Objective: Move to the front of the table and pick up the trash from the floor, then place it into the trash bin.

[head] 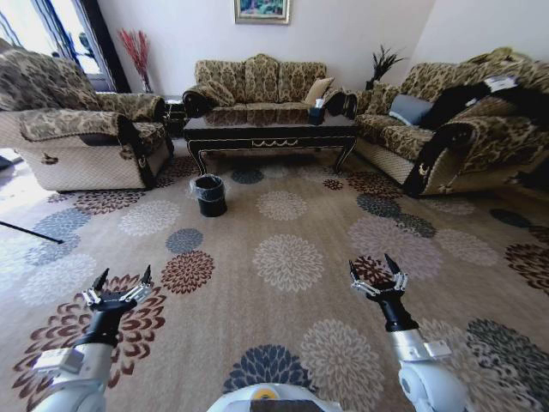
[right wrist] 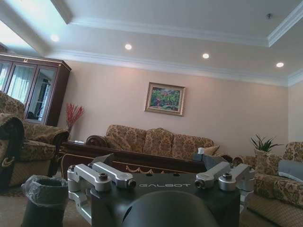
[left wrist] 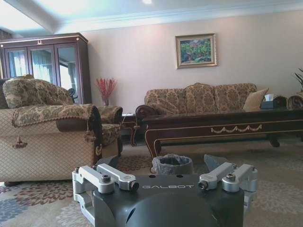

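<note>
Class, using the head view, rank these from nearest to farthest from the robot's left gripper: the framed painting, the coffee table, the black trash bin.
From the left gripper, low on the left:
1. Trash bin, on the carpet ahead, just before the table's left end.
2. Table, beyond the bin, in front of the sofa.
3. Framed painting, on the back wall above the sofa.

The patterned carpet floor is beige-tan with round flower medallions in brown, navy, grey-blue and cream. The long low glossy wooden surface is dark brown-black with gold scroll ornament. The small round bucket-like trash bin is black. The upholstered sofas show a tan-and-brown damask pattern.
</note>
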Motion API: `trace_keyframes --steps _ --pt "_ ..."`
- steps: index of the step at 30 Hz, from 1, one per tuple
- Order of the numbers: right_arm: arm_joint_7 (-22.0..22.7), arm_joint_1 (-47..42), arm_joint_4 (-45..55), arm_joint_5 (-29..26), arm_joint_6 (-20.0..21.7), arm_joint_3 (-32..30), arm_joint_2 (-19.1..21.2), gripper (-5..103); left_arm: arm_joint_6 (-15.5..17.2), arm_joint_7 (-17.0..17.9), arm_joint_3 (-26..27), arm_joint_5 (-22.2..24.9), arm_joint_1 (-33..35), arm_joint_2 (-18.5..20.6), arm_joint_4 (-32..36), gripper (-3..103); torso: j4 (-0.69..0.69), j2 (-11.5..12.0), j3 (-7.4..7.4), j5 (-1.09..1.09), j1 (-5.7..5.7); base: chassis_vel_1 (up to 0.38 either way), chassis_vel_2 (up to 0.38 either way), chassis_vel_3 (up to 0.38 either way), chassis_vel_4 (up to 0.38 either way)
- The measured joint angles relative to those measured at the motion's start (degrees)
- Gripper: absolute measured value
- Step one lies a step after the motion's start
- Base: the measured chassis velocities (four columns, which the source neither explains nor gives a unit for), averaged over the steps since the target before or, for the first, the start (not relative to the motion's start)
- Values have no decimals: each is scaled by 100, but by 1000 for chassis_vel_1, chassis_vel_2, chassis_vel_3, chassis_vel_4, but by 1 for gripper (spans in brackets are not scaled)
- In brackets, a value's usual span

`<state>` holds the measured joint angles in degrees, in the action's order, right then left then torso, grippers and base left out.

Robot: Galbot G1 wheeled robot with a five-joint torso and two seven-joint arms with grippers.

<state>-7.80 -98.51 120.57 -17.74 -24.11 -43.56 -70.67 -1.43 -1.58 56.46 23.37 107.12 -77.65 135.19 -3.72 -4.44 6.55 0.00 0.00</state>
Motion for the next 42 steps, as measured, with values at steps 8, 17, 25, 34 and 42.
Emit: trace_keyframes --steps 8,17,25,34,42 --pt "-8 -2 0 4 0 -2 0 100 -4 -3 -3 -4 0 0 -2 100 0 0 0 0 0 0 0 0 0" --pt "-13 -2 0 7 0 -3 -1 100 -8 -7 -5 -5 1 0 -2 100 0 -66 46 0 8 0 0 0 0" --pt "-15 -2 -1 7 0 -3 -1 100 -8 -9 -5 -5 1 1 -2 100 0 -267 215 0 48 0 0 0 0" --pt "-15 -1 -2 8 0 -3 -1 100 -8 -10 -5 -5 1 1 -1 100 -1 -465 360 0 104 0 0 0 0" --pt "-16 -2 -3 8 -2 -3 -1 100 -9 -9 -6 -5 1 1 0 100 0 -683 531 0 150 0 0 0 0"
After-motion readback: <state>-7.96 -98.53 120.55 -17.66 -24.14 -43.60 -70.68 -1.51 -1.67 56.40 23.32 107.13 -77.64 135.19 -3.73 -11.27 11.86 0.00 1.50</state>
